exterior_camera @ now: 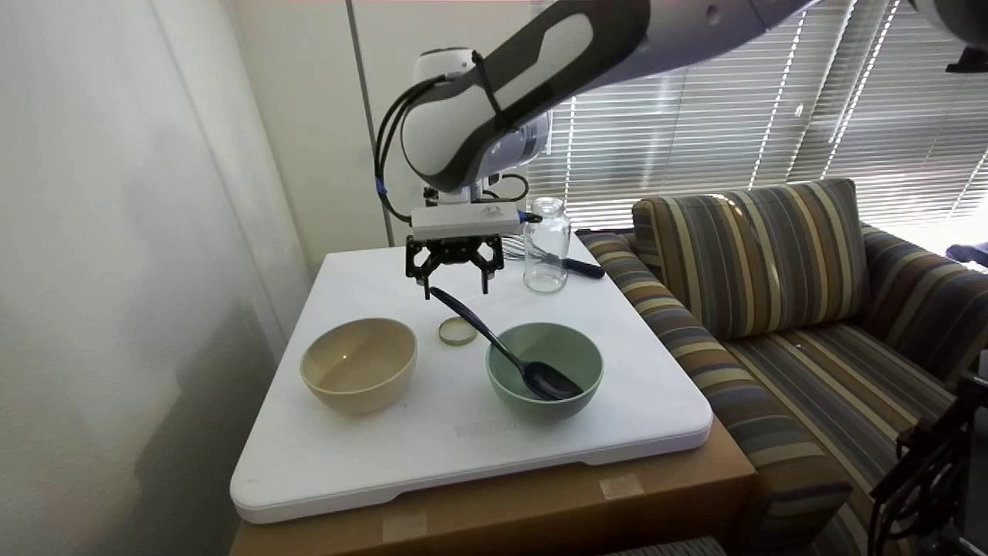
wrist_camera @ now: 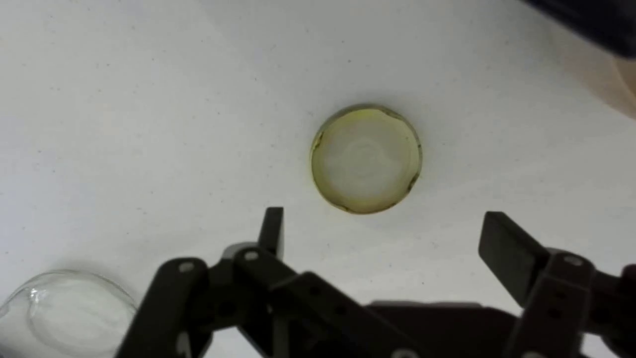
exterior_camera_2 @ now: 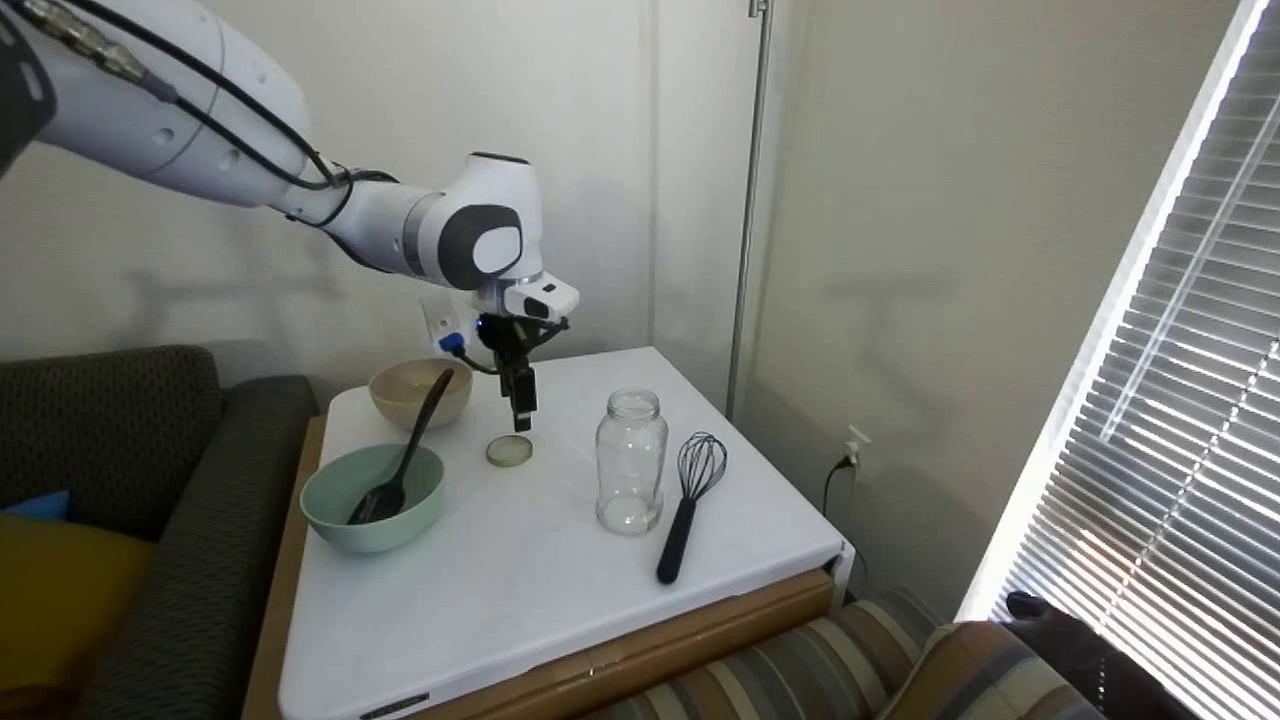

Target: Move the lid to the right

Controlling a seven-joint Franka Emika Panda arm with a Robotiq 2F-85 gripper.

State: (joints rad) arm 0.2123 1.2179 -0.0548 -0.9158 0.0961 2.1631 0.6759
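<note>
- The jaws of the gripper (exterior_camera: pixel 456 292) stand wide apart, and the gripper hangs in the air above the white table (exterior_camera_2: pixel 500 580).
- The lid (wrist_camera: pixel 366 159), a small round piece with a yellowish rim, lies flat on this table; its hollow side looks upward.
- In the wrist view, the lid is seen beyond the fingertips, in the space between their two lines, and apart from them.
- In an exterior view, the lid has its place between the beige bowl (exterior_camera: pixel 363 359) and the green bowl (exterior_camera: pixel 559 344), somewhat toward the gripper's side, and it is apart from both.
- The black spoon (exterior_camera: pixel 549 381) leans in the green bowl: the head is inside, the handle goes upward over the rim.
- The glass jar (exterior_camera_2: pixel 630 465) stands upright, with some space between it and both bowls.
- The whisk (exterior_camera_2: pixel 680 530) lies on the table just beside the jar.
- Above the gripper is the robot arm (exterior_camera: pixel 540 73); in both exterior views the edge cuts its upper part.
- Near to the table there is a striped armchair (exterior_camera: pixel 772 332), and behind it the window blinds (exterior_camera: pixel 656 147).
</note>
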